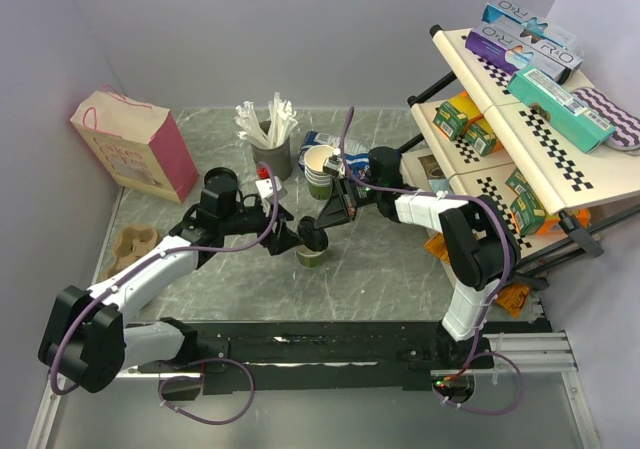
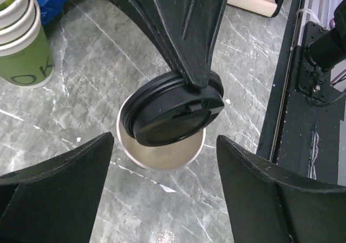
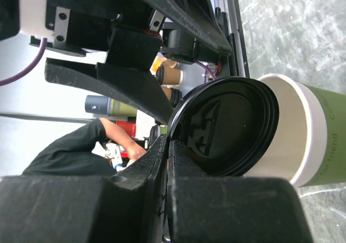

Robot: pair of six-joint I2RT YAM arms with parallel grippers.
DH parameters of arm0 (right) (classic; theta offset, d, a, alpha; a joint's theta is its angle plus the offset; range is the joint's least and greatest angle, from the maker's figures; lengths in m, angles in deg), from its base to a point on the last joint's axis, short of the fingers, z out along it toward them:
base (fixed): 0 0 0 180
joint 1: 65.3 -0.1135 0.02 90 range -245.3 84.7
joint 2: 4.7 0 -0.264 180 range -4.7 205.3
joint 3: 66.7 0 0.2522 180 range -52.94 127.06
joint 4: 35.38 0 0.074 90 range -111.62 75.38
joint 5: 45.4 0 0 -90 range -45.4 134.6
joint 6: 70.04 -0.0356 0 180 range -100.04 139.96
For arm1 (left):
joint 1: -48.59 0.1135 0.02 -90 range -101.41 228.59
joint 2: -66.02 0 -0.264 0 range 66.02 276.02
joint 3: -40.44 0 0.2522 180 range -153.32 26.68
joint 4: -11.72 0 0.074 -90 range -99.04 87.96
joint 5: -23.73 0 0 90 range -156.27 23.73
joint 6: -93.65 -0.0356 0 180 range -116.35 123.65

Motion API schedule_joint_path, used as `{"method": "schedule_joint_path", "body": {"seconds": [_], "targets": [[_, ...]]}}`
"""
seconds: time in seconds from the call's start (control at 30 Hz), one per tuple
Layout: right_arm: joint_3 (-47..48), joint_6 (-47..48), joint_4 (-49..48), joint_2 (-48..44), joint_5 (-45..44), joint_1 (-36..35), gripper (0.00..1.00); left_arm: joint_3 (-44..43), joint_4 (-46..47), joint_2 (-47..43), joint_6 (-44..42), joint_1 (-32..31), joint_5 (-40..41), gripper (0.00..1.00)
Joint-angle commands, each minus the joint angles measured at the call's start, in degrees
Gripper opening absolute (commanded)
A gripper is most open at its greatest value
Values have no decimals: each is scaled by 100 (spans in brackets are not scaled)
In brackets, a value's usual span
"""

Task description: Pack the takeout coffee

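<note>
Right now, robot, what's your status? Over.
Left gripper open, either side of the green paper cup. Right gripper shut on the round black plastic lid, tilted over the cup's mouth, not seated. Nothing in the way.

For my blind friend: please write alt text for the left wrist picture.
The right hand pinches a black lid, tilted over a paper cup and not seated, on a grey table. The open left hand flanks the cup.
</note>
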Motion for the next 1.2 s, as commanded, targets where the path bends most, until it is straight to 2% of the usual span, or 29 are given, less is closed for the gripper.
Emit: {"method": "schedule_joint_path", "body": {"seconds": [0.0,0.4,1.17], "targets": [[113,500,461,23,-47,57,7,-137,407,92,61,-129,81,82],[350,1695,2051,-21,-346,127,12,-67,539,162,-27,-288,169,82],[675,2372,3019,128,-619,215,27,-31,715,399,-70,-314,152,82]]}}
